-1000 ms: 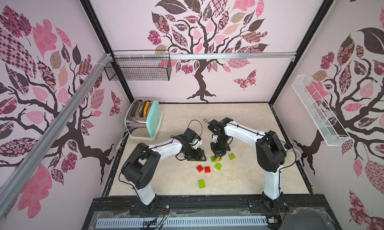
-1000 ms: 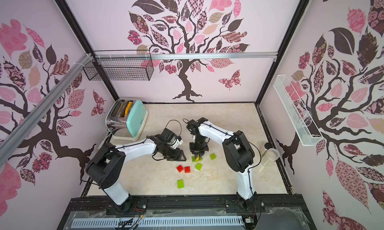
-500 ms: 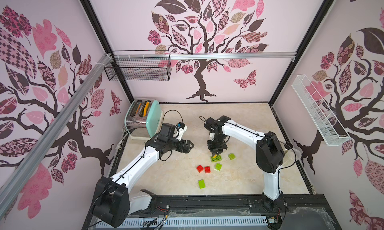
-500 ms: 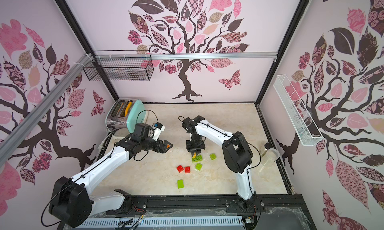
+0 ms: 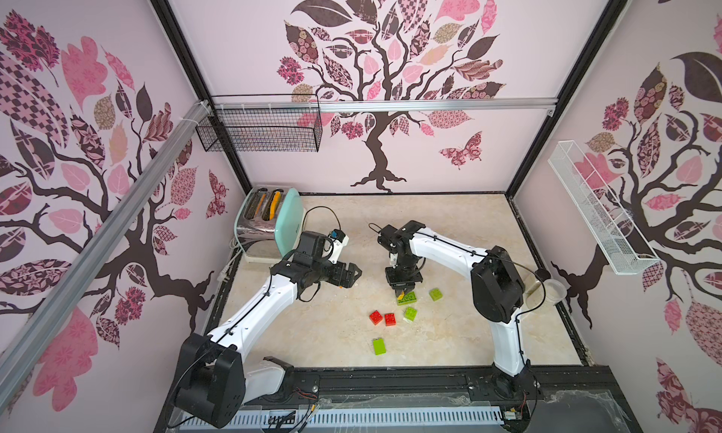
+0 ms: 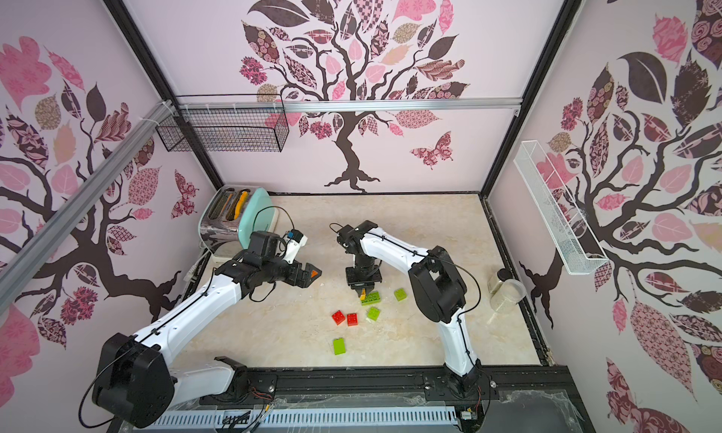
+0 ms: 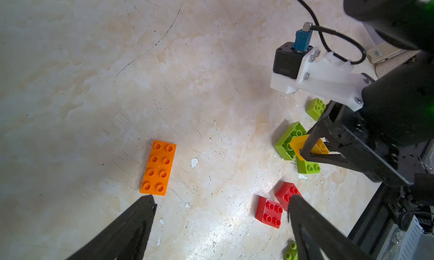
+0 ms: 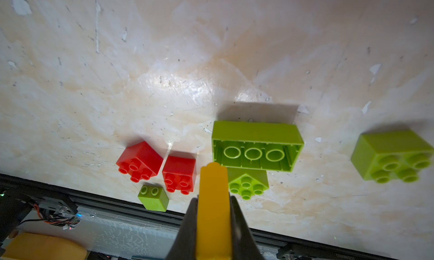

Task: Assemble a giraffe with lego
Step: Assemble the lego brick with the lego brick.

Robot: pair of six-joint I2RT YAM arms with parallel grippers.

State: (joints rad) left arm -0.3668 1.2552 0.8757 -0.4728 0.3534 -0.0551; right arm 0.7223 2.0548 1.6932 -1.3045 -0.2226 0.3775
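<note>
No giraffe figure shows; the lego lies as loose bricks. My right gripper [image 8: 213, 200] [image 5: 402, 292] [image 6: 363, 293] is shut on a yellow brick [image 8: 212, 214], held just over the edge of a long lime brick [image 8: 256, 146] [image 5: 407, 297] that lies hollow side up. Two red bricks [image 5: 376, 317] [image 8: 179, 174] and small lime bricks [image 5: 410, 313] [image 5: 436, 294] [image 5: 379, 346] lie around it. My left gripper [image 7: 220, 202] [image 5: 351, 272] [image 6: 312, 274] hangs open and empty above the table, left of the bricks. An orange eight-stud brick [image 7: 158, 167] lies flat just beyond one fingertip [image 7: 143, 207].
A mint toaster [image 5: 269, 220] stands at the back left of the table. A clear jar [image 6: 504, 290] sits by the right wall. A black wire basket [image 5: 260, 128] and a white rack [image 5: 597, 212] hang on the walls. A black rail [image 5: 390, 376] runs along the front edge.
My left gripper has opened wide and drawn up and back to the left, away from the bricks beside the right gripper. The right gripper has kept its grip on the yellow brick and barely shifted.
</note>
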